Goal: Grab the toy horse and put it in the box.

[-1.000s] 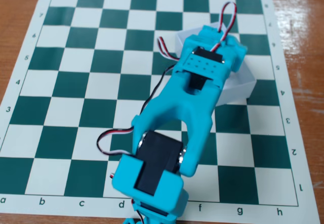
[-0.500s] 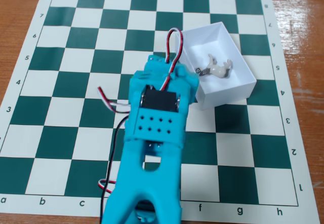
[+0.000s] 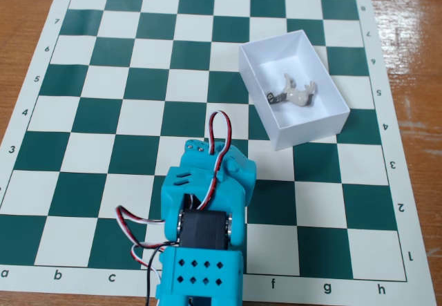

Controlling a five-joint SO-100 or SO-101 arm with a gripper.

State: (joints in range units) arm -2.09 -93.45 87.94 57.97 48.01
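The toy horse [image 3: 295,93], a tiny grey-and-white figurine, lies on its side inside the white lidless box [image 3: 309,129]. The box stands on the right part of the chessboard, slightly turned. My turquoise arm [image 3: 207,202] is folded back at the bottom middle of the fixed view, well apart from the box, down and to its left. A red-white-black cable loop rises from its top end. The gripper's fingers are hidden under the arm's body, so their state does not show. Nothing is seen held.
A green-and-white chessboard mat [image 3: 103,112] covers the wooden table [image 3: 21,16]. Loose cables [image 3: 135,233] hang at the arm's left side near the bottom edge.
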